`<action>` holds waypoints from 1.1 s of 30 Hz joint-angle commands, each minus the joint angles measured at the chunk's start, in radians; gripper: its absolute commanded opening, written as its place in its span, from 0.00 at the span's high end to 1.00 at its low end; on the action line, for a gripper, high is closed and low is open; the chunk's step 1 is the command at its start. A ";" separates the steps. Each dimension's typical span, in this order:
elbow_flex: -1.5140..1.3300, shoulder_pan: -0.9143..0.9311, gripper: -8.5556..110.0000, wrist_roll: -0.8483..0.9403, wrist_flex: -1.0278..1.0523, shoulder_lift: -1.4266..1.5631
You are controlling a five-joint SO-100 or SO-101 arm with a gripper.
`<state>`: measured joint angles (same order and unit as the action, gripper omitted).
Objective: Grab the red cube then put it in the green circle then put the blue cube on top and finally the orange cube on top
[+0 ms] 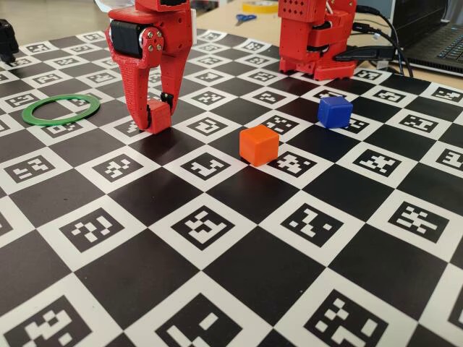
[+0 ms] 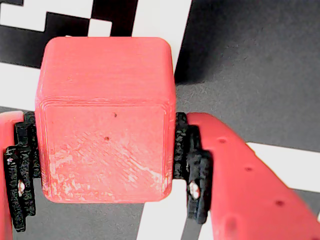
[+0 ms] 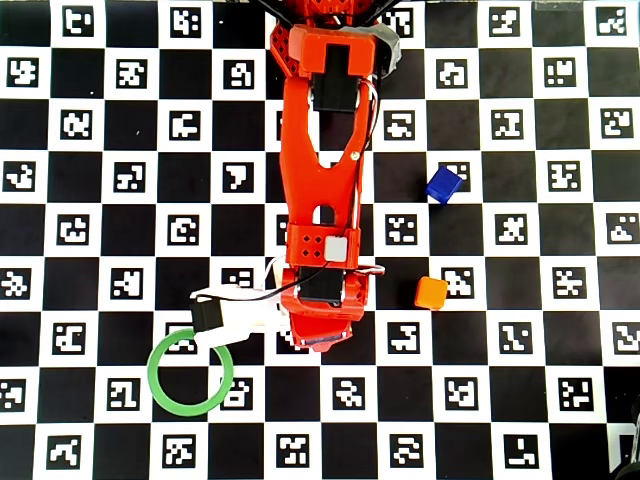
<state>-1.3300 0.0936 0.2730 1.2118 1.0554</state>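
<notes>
Gripper (image 1: 158, 116) is clamped on the red cube (image 2: 106, 120), with the black pads (image 2: 186, 150) pressed against both its sides, down low by the checkered board (image 1: 217, 275). The green ring (image 1: 61, 109) lies empty just to its left in the fixed view. The orange cube (image 1: 260, 144) and blue cube (image 1: 335, 112) sit apart on the board to the right.

Fixed view: green circle (image 1: 61, 109) far left on the board (image 1: 239, 289); red cube (image 1: 158, 116) between gripper (image 1: 155, 121) fingers, right of it; orange cube (image 1: 259, 144) further right; blue cube (image 1: 335, 112) behind-right, apart.
</notes>
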 commanded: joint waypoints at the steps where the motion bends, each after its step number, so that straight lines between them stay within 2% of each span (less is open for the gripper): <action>1: 0.006 0.017 0.89 -0.002 0.018 0.081; 8: 0.051 0.037 0.89 0.044 0.161 0.229; 15: 0.282 0.110 0.89 0.084 0.374 0.242; 22: 0.615 0.201 0.88 0.107 0.497 0.052; 33: 0.900 0.273 0.88 0.106 0.477 -0.213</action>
<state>-0.5752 0.3497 0.3789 1.6997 0.8376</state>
